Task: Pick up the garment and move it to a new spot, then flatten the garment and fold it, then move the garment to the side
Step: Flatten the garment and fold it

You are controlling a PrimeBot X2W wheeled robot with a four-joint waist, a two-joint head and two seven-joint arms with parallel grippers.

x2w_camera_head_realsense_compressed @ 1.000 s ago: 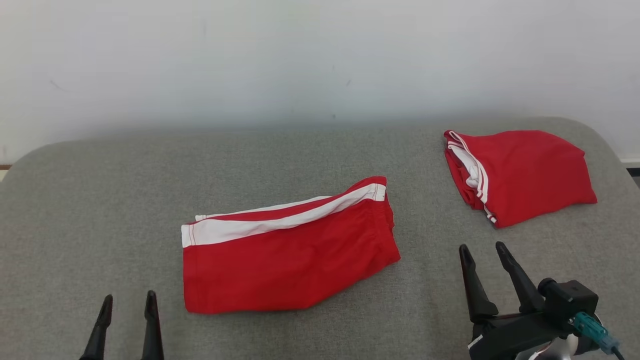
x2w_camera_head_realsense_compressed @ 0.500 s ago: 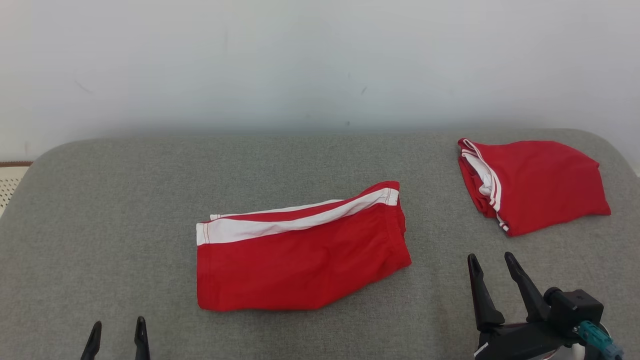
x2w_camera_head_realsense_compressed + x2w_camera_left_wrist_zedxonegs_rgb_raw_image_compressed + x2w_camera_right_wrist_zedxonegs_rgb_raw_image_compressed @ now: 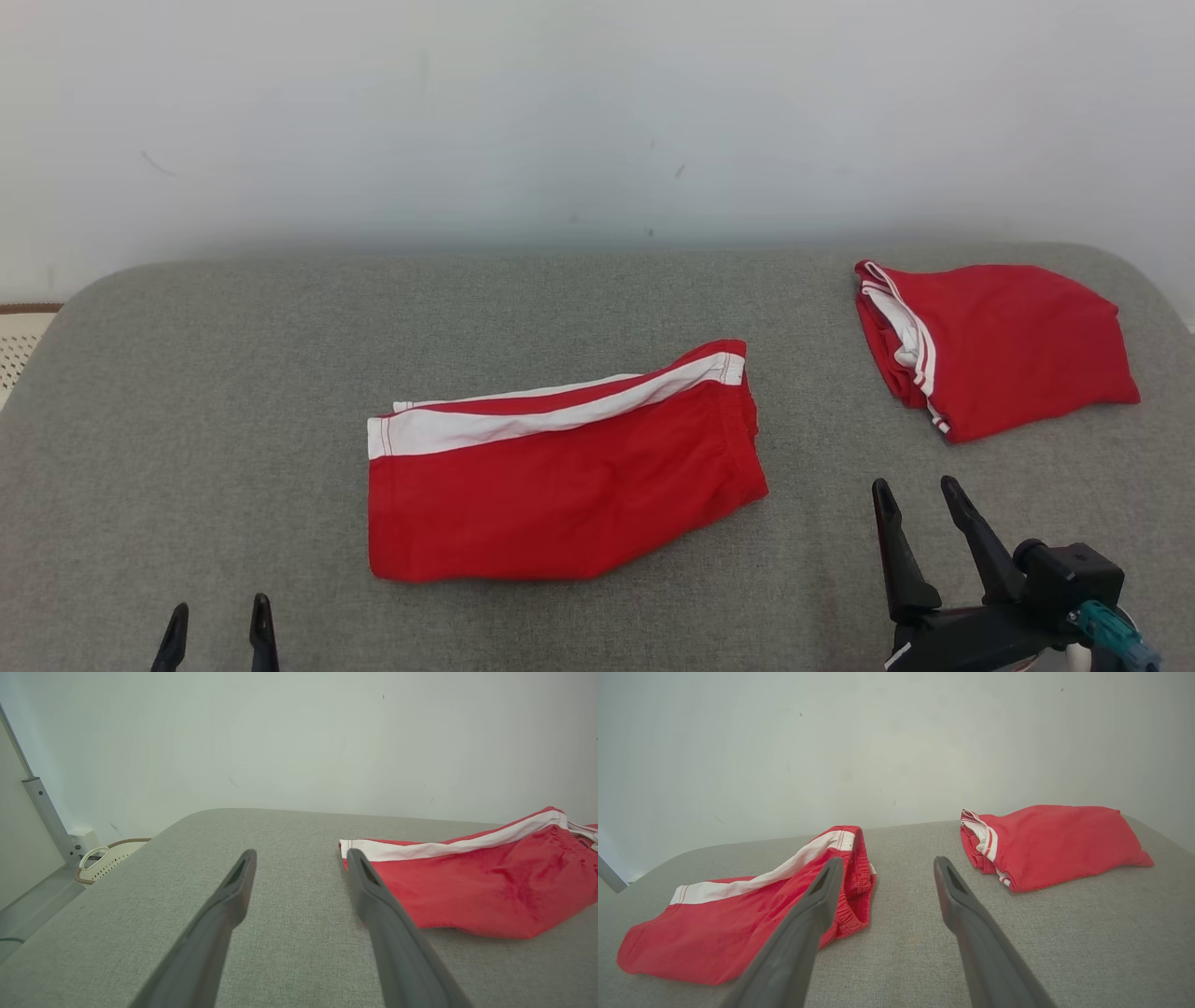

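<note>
1. Closest to me, the left gripper (image 3: 218, 605) shows only the tips of its two long dark fingers. They are spread apart with nothing between them, over bare cloth on the near left. Less of the fingers shows in the head view than a second ago.
2. The right gripper (image 3: 913, 482) hangs over the near right of the table, fingers apart and empty. It sits beside the shorts as it did before.
3. Both are above the grey fabric-covered table with rounded corners (image 3: 233, 373).
4. In the middle lie the red shorts with a white side stripe (image 3: 560, 504), folded flat. The stripe runs along the far edge and the gathered waistband points right. Neither gripper touches them. Everything in the head view has slid slightly right and down since a second ago, which is the camera moving; the shorts lie unchanged.
5. Farther back on the right, well apart, sits a folded red bundle with white trim (image 3: 1008, 345).
6. Behind stands a plain white wall (image 3: 560, 112).
</note>
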